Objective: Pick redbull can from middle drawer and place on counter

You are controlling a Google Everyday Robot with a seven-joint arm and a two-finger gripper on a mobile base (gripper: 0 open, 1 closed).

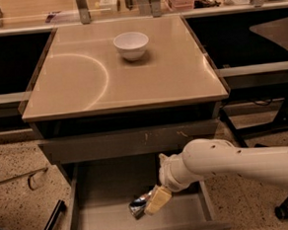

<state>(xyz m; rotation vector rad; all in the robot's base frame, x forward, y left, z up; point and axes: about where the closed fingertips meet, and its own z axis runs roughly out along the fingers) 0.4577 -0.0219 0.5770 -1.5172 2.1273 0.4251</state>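
Note:
The redbull can lies on its side on the bottom of the open middle drawer, its shiny end facing front left. My gripper reaches down into the drawer from the right on the white arm and sits right against the can's right side, covering part of it. The counter is the tan glossy top above, with a pale curved reflection on its left half.
A white bowl stands on the counter towards the back. A scratched grey drawer front is shut above the open drawer. Dark chair legs stand at the lower left and a chair base at the lower right.

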